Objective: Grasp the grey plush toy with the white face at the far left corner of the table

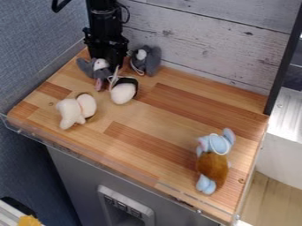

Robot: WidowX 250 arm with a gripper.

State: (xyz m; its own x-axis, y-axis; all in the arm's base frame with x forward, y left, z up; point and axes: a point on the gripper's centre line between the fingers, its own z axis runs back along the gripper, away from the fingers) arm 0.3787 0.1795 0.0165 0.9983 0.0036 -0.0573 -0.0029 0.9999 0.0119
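Your gripper (108,50) hangs in the far left part of the wooden work surface (168,112), its arm coming in from the top edge. You have it upright, directly beside a grey plush toy (85,66) with a whitish face and a pink lower part; the toy overlaps the claw's lower end. How far open the claw is, and whether it has hold of the toy, you cannot tell from this angle.

Just right of the claw, and farther back, note a second grey plush toy (152,59), near the whitewashed plank wall (212,44). Slightly nearer to you than the claw lies a white-and-black plush toy (122,93), its rounded white part toward the near side; thin pale strands (112,76) rise between it and the claw. A cream plush toy (70,112) lies farther left and nearer, with a dark patch at its right edge. Well apart, in the near right part, observe a light blue and brown plush toy (212,168), its blue head on the far side.

A blue-grey wall (38,53) bounds the left side, and a black post (283,64) stands at the far right corner. Below the near edge you see a grey panel with sockets (124,207).
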